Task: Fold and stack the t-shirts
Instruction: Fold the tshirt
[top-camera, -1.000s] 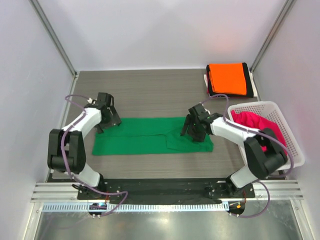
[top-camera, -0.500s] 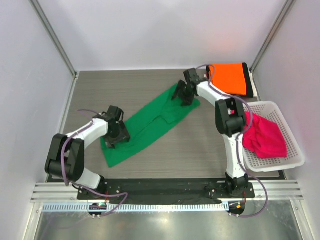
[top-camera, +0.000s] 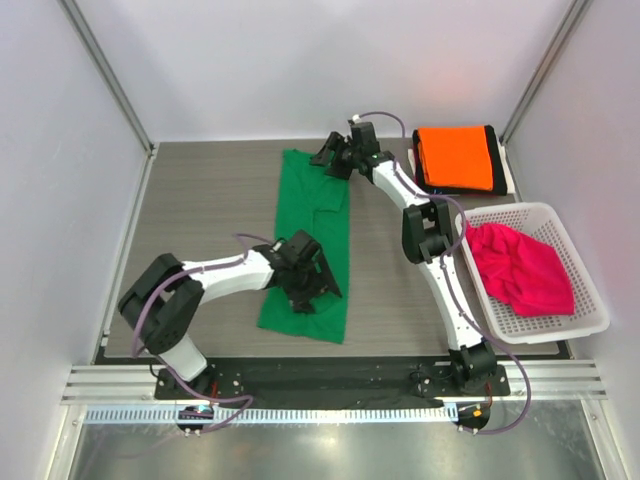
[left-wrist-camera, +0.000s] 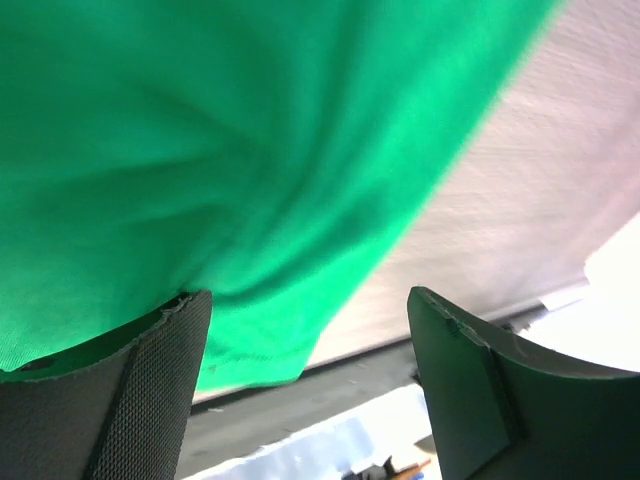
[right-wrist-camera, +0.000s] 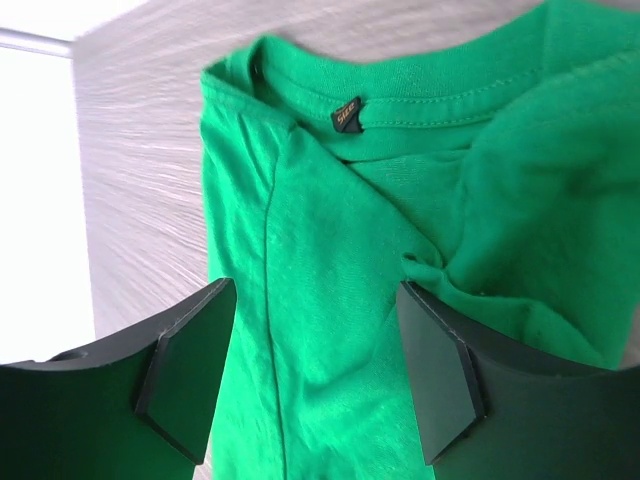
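Folded green t-shirt (top-camera: 315, 215) lies as a long strip on the worktop (top-camera: 210, 200). The left arm (top-camera: 225, 275) bends low, the left tool (top-camera: 306, 287) spread over the shirt's near end. The right arm (top-camera: 395, 185) stretches far out, the right tool (top-camera: 333, 160) spread above the shirt's collar end.

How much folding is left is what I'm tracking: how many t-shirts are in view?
5: green t-shirt spread on the table, orange t-shirt folded far right atop the black t-shirt and a white one, pink t-shirt bundled in the basket. Others may be hidden.
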